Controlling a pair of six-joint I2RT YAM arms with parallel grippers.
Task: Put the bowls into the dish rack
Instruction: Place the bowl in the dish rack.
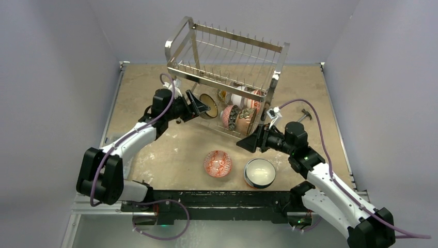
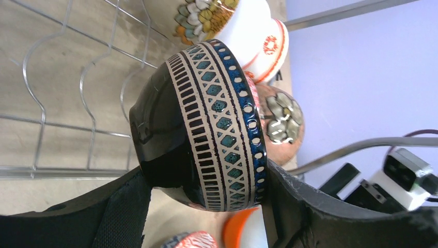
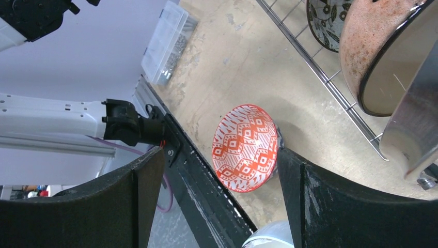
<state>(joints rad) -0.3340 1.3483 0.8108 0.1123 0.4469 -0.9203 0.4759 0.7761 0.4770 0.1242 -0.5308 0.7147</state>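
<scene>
We see the dish rack point(image 1: 222, 76) standing toward the far side of the desk point(image 1: 155, 150). Its long axis runs left to right, skewed so that its right end sits nearer the arms. Its upper tier is bare wire, and the bowls in its lower tier stand on edge in a row along that axis. At the left end of the row our left hand point(image 1: 202, 107) is clenched on a black bowl with a blue and tan patterned band point(image 2: 206, 129). One finger presses its dark foot side and the other its rim. This bowl is on edge too, with its mouth turned toward its neighbours, a floral bowl point(image 1: 231, 117) and a white and orange bowl point(image 1: 240, 96). A speckled orange bowl point(image 3: 372, 51) leans at the right end, by the rack's post. Our right hand point(image 1: 247, 143) hovers just in front of that end, released, with nothing between its fingers. On the desk near the arms a red-patterned bowl point(image 1: 217, 164) sits mouth up. A white bowl with a dark rim point(image 1: 260, 172) sits just beside it, also mouth up. The desk is tan, mottled and scuffed, and pale grey-lavender walls close it in on three sides.
</scene>
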